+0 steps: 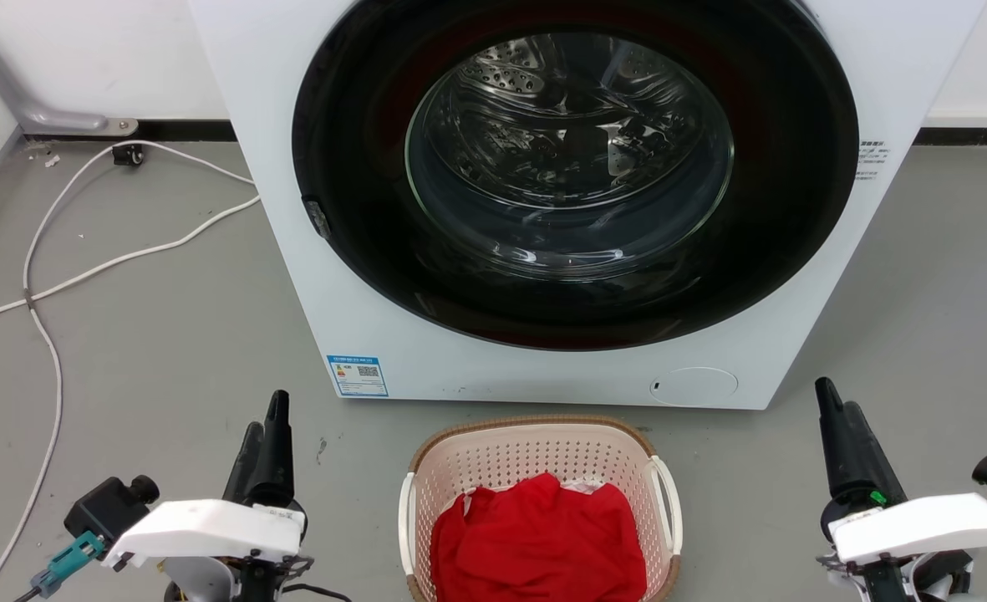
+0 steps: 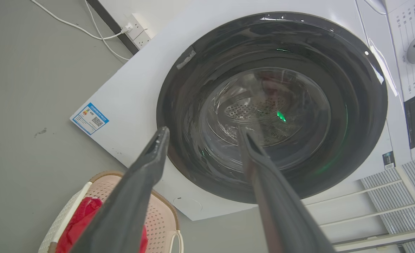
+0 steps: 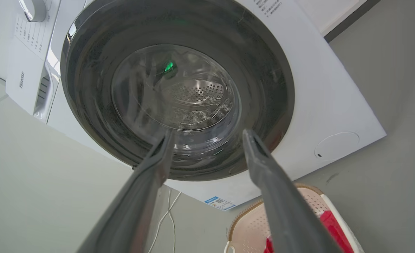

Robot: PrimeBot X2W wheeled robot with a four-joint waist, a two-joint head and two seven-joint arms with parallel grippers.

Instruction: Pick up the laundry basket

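— One laundry basket [image 1: 535, 458], and nothing has hold of it. It sits on the grey floor [image 1: 167, 351] at the bottom centre of the head view, just in front of the washer [image 1: 292, 276], with a red garment [image 1: 539, 543] heaped inside.

— And the arms?

— Flanking it. You've got the left gripper [image 1: 266, 411] out on one side and the right gripper [image 1: 837, 395] on the other. Both are well apart from the basket and point up toward the washer.

— Jaws?

— Spread on both, nothing between them. Each wrist view shows two dark fingers [image 2: 137, 196] with a wide gap. The round glass door [image 1: 568, 167] shows through that gap, and the basket sits off at a lower corner.

— So which step are we calling?

— The very start, I'd say. They're lined up but the reach hasn't begun.

— What does the next move need?

— My read: both grippers come inward and drop to rim height, one per handle. The left handle [image 1: 407, 510] and the right handle [image 1: 669, 502] are thin white loops hugging the wall. Each finger pair has to straddle its loop before closing.

— Then up?

— Together and level, or the load tips. The washer is close ahead, so there's little room forward. The white cable [image 1: 42, 284] lies well off to the left, out of the way.
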